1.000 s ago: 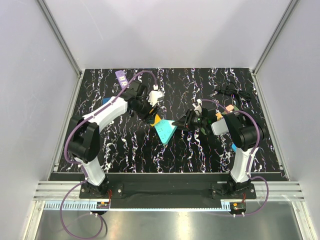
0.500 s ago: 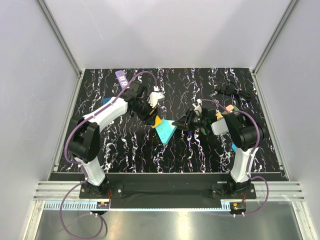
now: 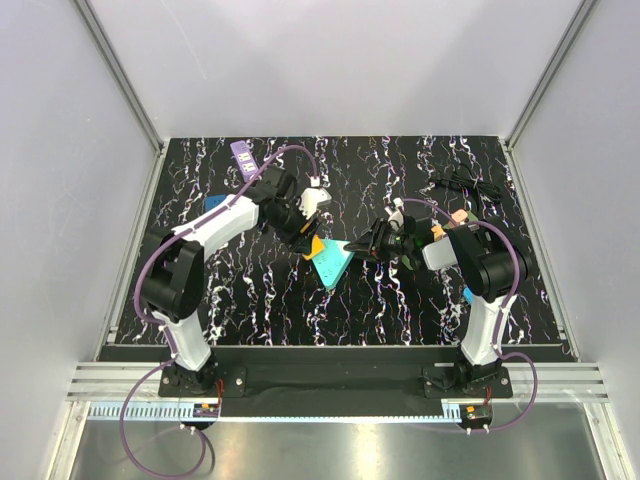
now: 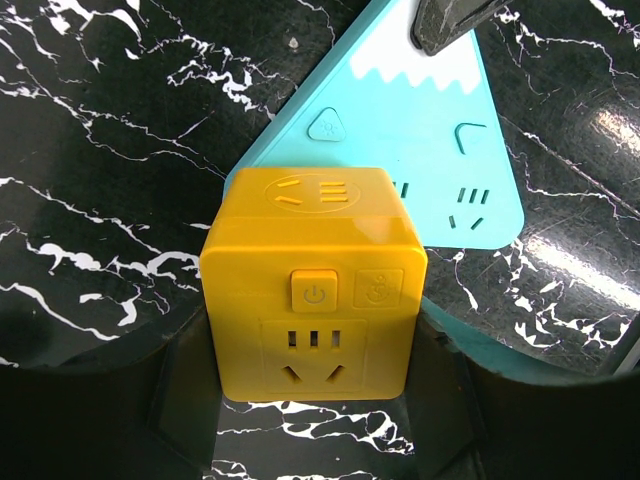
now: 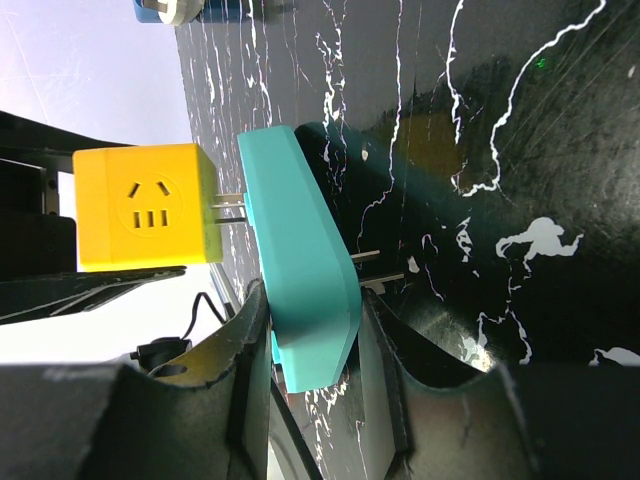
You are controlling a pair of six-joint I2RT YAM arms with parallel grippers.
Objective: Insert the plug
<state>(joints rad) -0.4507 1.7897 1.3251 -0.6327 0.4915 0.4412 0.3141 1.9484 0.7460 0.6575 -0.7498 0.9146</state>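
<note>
Above marbled table (image 3: 260,300), left fingers (image 4: 185,400) grip yellow plug (image 4: 312,290); right fingers (image 5: 245,380) grip teal socket (image 5: 300,270).

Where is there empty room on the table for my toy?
Bare: the table in front of the teal board, and the back middle between the purple block and black cable. Crowded: the centre, around the yellow cube.

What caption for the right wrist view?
Right pincer grips teal plastic socket block; yellow cube plug at its face, prongs partly exposed.
</note>
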